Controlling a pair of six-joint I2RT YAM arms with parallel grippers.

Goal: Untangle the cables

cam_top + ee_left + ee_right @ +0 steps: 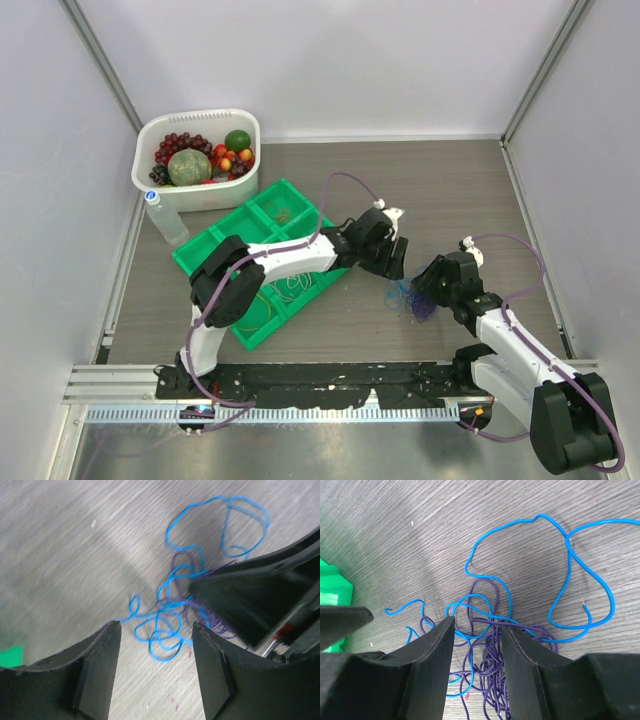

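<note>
A tangle of blue cable (402, 296) and purple cable (424, 304) lies on the table between my two grippers. My left gripper (392, 262) is open just above its left side; in the left wrist view (156, 626) blue loops (165, 637) lie on the table beyond its fingertips. My right gripper (425, 290) is open and low over the tangle; in the right wrist view (477, 625) its jaws straddle the purple bundle (495, 672), and the blue cable (560, 587) spreads beyond. Other thin loops (287, 289) lie in the green tray.
A green compartment tray (232, 237) sits under the left arm, its corner in the right wrist view (330, 592). A white basin of fruit (248, 128) stands at the back left, with a water bottle (165, 216) beside it. Walls enclose the table.
</note>
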